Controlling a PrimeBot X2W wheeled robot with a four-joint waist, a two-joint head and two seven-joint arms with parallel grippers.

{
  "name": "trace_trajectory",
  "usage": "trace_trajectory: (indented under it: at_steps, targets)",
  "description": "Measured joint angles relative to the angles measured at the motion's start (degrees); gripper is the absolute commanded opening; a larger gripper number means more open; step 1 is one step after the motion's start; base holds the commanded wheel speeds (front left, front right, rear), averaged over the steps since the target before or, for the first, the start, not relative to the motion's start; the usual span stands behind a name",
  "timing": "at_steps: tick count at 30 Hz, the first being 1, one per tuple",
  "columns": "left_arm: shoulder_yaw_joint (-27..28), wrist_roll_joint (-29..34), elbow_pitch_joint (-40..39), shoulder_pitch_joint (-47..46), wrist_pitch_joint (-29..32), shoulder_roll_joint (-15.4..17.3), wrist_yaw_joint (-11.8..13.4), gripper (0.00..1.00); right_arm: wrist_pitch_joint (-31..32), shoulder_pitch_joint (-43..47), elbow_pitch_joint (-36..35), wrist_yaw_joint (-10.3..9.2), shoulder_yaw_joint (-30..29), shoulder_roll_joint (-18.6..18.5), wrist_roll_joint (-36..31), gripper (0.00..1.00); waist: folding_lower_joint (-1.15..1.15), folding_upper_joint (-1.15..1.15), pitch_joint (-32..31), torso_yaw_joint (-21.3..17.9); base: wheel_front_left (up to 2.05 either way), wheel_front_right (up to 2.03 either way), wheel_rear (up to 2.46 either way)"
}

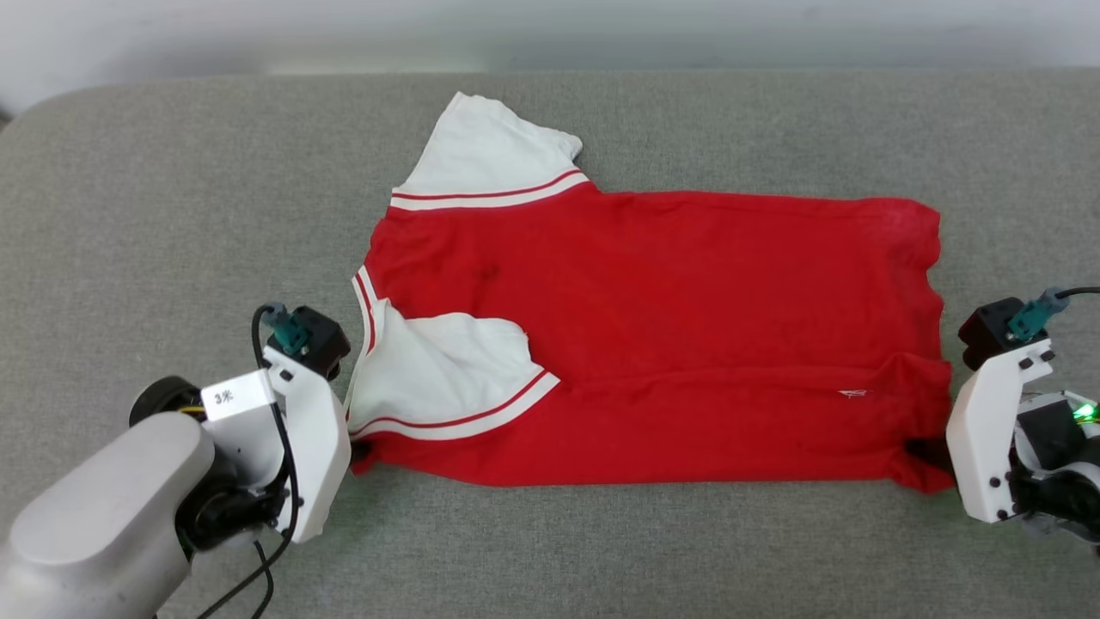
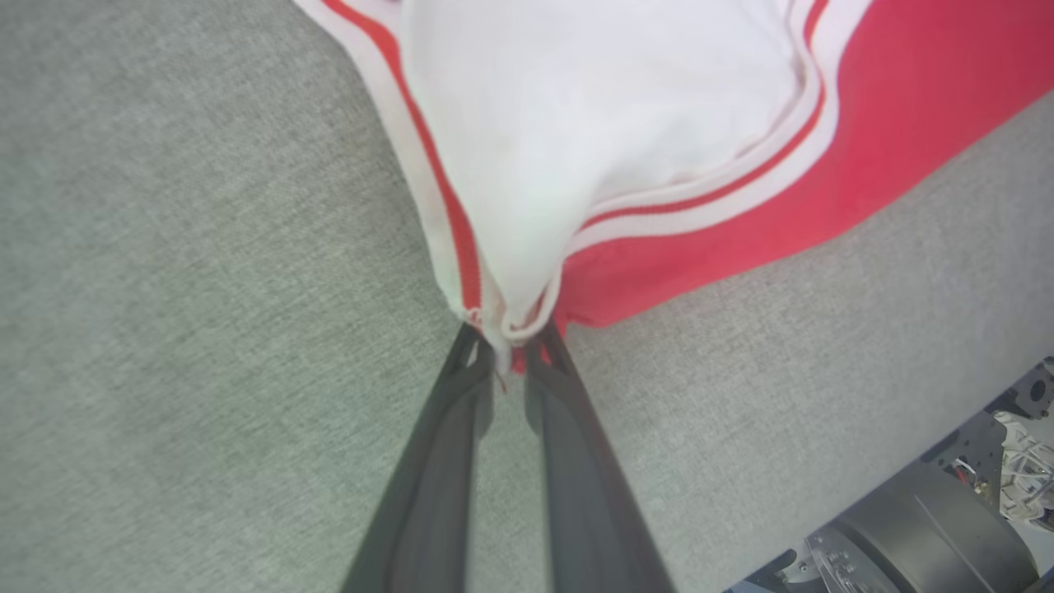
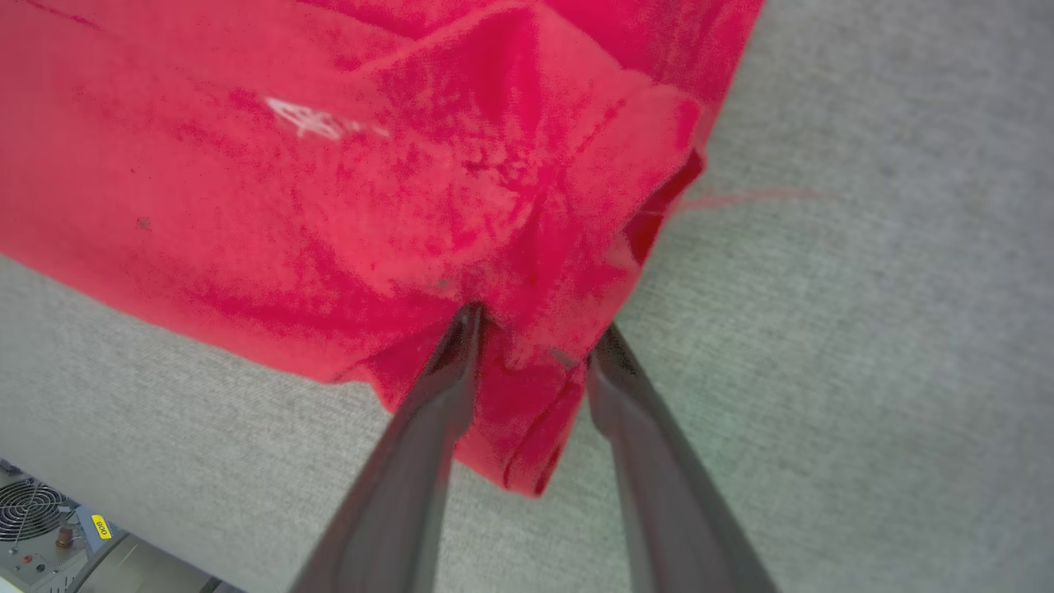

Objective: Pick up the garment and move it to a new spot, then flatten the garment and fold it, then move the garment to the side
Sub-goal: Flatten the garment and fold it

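The garment (image 1: 653, 344) lies spread on the grey pad (image 1: 172, 189), apparently mid-fold. The left gripper (image 2: 509, 350) pinches its sleeve corner. The right gripper (image 3: 535, 342) straddles the hem corner, its grip unclear. Next, likely, both corners must lift together and carry evenly across.

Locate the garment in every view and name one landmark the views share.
Head view: garment spread across the middle.
Left wrist view: white sleeve at top, pinched by the left gripper.
Right wrist view: red hem corner at centre, between fingers of the right gripper.
Shared landmark: the grey surface.
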Motion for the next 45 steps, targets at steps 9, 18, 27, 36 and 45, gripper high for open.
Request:
trace_trajectory:
  at_steps: [9,18,27,36,45]
  targets:
    - [0.18,-1.92,-2.56,5.11,-2.23,2.29,0.58,0.00,-6.44,0.77,-4.50,0.11,2.38,-5.37,3.10,0.00,0.00,0.00,-5.53,-0.67,0.00,0.00,0.00]
    - [-1.62,-3.78,-8.39,12.54,-2.23,4.93,3.12,0.00,-6.93,9.49,-9.83,0.12,2.47,-11.28,6.00,0.00,0.00,0.00,-9.31,-0.58,0.00,0.00,0.00]
    - [-2.76,-4.15,-7.22,16.02,-3.74,4.78,4.28,0.00,-6.82,16.68,-9.14,0.12,0.78,-9.22,5.16,0.00,0.00,0.00,-8.72,-0.95,0.00,0.00,0.00]
    - [1.35,-4.24,-9.42,14.28,-8.03,6.03,5.63,1.00,-15.22,16.56,-11.23,0.10,-5.20,-6.01,1.23,1.00,0.00,0.00,-10.50,-1.07,0.00,0.00,0.00]
    - [10.05,0.92,-11.03,-0.21,-14.75,5.64,8.64,1.00,-37.98,15.75,-22.62,0.10,-24.65,8.36,-18.16,1.00,0.00,0.00,-7.67,-2.63,0.00,0.00,0.00]
